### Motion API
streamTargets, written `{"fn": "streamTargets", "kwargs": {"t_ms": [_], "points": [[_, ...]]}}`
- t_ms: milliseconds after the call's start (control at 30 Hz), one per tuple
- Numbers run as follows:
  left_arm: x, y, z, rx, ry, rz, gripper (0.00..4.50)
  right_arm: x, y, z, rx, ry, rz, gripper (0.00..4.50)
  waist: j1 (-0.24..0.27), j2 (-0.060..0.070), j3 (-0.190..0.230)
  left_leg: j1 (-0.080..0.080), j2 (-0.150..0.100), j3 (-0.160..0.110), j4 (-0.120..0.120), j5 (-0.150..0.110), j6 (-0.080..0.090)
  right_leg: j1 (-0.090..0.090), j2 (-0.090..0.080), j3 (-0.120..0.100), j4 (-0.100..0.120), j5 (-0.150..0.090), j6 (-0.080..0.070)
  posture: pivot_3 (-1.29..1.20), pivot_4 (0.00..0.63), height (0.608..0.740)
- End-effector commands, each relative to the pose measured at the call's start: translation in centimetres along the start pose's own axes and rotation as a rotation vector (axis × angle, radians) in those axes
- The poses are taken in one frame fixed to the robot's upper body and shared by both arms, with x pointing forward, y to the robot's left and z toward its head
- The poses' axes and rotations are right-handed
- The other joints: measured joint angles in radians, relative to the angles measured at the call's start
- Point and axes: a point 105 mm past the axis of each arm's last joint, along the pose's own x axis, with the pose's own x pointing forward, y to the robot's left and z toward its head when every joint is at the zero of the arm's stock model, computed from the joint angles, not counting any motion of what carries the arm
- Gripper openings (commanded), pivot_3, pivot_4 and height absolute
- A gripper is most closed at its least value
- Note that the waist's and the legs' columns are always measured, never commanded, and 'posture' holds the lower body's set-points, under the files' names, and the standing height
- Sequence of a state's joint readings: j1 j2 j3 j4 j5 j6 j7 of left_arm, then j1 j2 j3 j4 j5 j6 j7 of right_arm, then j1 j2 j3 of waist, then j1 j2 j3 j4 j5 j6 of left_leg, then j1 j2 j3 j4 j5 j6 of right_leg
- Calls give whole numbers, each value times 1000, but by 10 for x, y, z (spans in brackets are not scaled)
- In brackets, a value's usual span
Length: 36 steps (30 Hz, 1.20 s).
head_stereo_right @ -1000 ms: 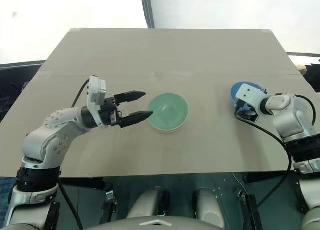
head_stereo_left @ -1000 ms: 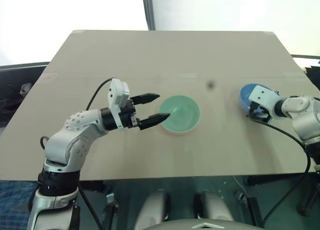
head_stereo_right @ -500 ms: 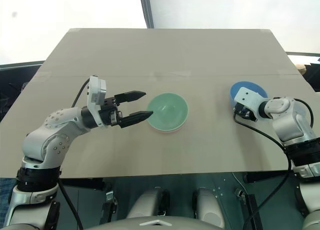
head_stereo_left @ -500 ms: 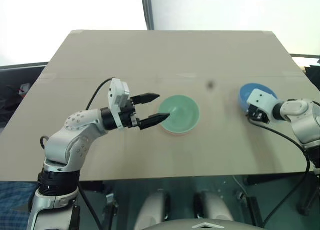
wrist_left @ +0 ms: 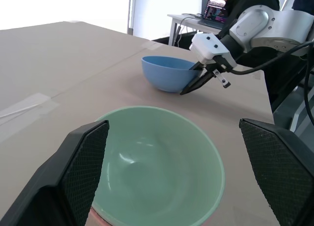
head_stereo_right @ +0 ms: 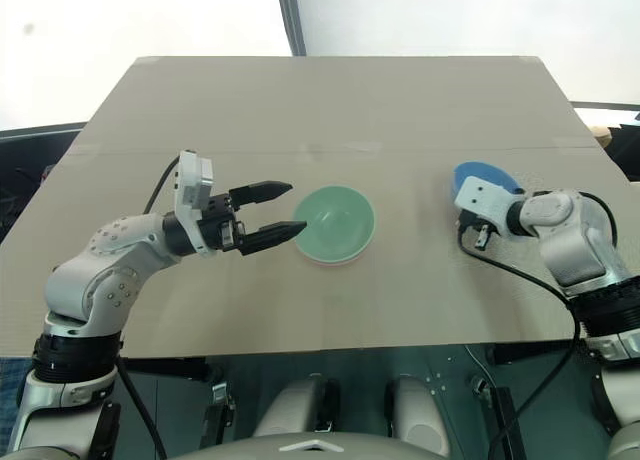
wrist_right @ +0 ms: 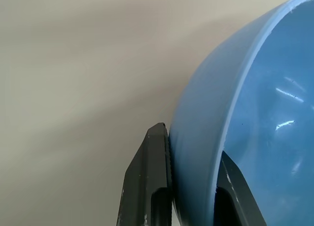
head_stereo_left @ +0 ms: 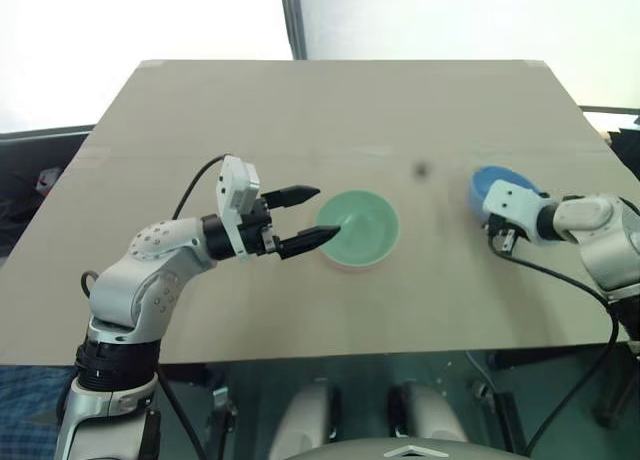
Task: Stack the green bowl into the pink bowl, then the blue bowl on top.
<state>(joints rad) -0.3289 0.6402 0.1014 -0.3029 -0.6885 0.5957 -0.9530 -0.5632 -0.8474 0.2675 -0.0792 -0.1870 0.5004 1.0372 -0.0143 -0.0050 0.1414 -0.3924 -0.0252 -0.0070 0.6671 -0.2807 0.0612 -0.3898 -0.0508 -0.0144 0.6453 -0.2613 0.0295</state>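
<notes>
Two bowls are already nested: the green bowl (head_stereo_left: pixel 359 228) sits in the pink bowl (head_stereo_left: pixel 352 265), just ahead of the left gripper (head_stereo_left: pixel 305 218), whose jaws stand wide open and empty. Farther off, the right gripper (wrist_right: pixel 189 186) has pinched the blue bowl (head_stereo_right: pixel 478 175) with one finger on either side of its wall. Best to lift it level and centre it over the green bowl before releasing.

left claw (head_stereo_left: pixel 308 218) wide, right claw (wrist_right: pixel 189 186) clamped
</notes>
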Motion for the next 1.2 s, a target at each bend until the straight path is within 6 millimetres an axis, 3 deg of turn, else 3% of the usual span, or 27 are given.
{"fn": "streamTargets", "kwargs": {"t_ms": [33,100,200,400,533,600,833,900,1033,1200], "points": [[0,-3,7,42,-21,-9,4500,-24,1,73,-248,-149,-27,173,2,0,0,-2,0,0,0,0,0,-2,0,0,1,0,0,0,150,740],[1,-3,7,43,-24,-10,4500,-32,15,107,-309,-242,3,173,2,0,0,-5,0,0,0,0,0,-5,0,0,1,0,0,0,150,740],[1,-3,7,43,-27,-10,4500,-40,31,135,-387,-312,30,173,11,-1,-1,-6,0,-1,0,0,0,-5,1,0,0,0,0,0,150,740],[2,-3,6,42,-29,-21,4500,-37,67,155,-547,-351,112,173,29,-2,-1,-6,-3,-1,2,-1,1,-5,-2,-1,-1,0,0,0,150,740],[2,-3,8,48,-35,-30,4500,-35,78,162,-566,-376,151,173,26,-2,-1,-6,-2,-1,2,-1,1,-5,-1,-1,0,0,0,0,150,740],[1,-3,9,52,-38,-33,4500,-34,78,164,-570,-378,152,173,26,-2,-1,-6,-2,-1,2,0,1,-5,-1,-1,0,0,0,0,150,740],[-2,-8,7,54,-41,-43,4500,-32,68,169,-536,-386,104,2677,26,-2,-1,-5,-2,-1,2,0,1,-5,-1,-1,0,0,0,0,150,740],[-2,-9,6,54,-41,-46,4500,-34,66,170,-524,-391,97,2677,26,-2,-1,-5,-2,-1,2,0,1,-5,-1,-1,0,0,0,0,150,740],[-2,-10,4,39,-26,-50,4500,-51,49,170,-315,-461,87,2677,26,-2,-1,-5,-2,-1,3,0,1,-5,-1,-1,1,0,0,0,150,740],[-12,-9,-6,22,50,-26,4500,-83,22,131,40,-510,66,2677,30,-3,-2,-6,-2,-2,2,0,1,-4,-1,-1,0,0,0,0,150,740]]}}
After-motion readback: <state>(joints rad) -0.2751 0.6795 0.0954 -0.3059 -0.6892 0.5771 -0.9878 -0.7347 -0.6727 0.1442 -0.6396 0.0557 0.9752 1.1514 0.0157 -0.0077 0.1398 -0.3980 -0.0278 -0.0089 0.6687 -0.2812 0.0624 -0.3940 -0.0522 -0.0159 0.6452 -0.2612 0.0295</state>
